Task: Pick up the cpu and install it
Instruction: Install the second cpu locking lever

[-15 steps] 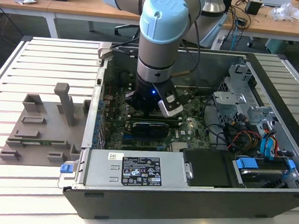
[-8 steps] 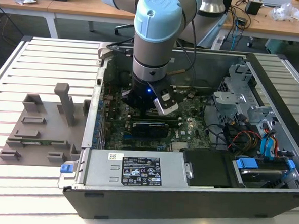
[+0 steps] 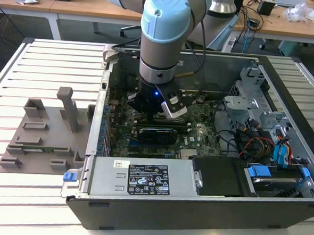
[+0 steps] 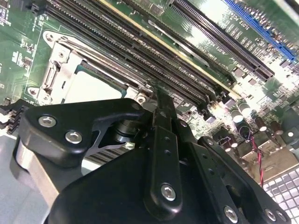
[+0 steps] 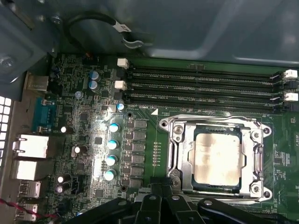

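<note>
While we hang low over the motherboard (image 5: 84,140) inside the open PC case (image 3: 279,210), the cpu (image 5: 217,157) already lies flat in its socket frame (image 5: 177,154), silver lid up, square to the frame, frame plate open around it. In the first wrist view the chip lies at roughly 1 o'clock from the black linkage of our pincer (image 5: 163,207), near but not touching; the socket's longer side runs 3-to-9, parallel to the memory slots (image 5: 205,86) beyond it at 12. In the second wrist view the cpu (image 4: 96,86) shows just past the linkage (image 4: 161,154), partly hidden by it. We see nothing between the links, and the pincer is clenched. In the exterior view the arm (image 3: 164,38) stands upright over the board's middle.
</note>
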Available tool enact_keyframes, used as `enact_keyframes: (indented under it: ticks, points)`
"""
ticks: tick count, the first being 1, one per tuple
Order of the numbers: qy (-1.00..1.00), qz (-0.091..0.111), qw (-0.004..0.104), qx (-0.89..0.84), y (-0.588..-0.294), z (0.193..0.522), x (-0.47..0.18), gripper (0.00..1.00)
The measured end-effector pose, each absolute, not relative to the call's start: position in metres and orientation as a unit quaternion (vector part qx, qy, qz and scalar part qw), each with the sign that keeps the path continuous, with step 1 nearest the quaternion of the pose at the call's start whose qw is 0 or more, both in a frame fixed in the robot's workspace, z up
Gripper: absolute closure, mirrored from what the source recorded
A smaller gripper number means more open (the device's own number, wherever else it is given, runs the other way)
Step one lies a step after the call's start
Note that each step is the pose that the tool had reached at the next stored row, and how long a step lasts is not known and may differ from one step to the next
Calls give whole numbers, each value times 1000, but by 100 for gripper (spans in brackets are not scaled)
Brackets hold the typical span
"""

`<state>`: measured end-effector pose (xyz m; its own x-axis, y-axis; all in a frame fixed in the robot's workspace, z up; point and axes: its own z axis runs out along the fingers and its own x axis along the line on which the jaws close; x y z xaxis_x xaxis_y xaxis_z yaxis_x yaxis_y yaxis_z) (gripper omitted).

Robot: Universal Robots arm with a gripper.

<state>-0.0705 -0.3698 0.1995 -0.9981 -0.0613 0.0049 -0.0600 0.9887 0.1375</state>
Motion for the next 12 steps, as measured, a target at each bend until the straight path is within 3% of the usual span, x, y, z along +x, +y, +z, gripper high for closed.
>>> enact_keyframes:
  ticks: [12]
  points:
    - [-997, -69, 4, 31, -373, 207, -70, 89]
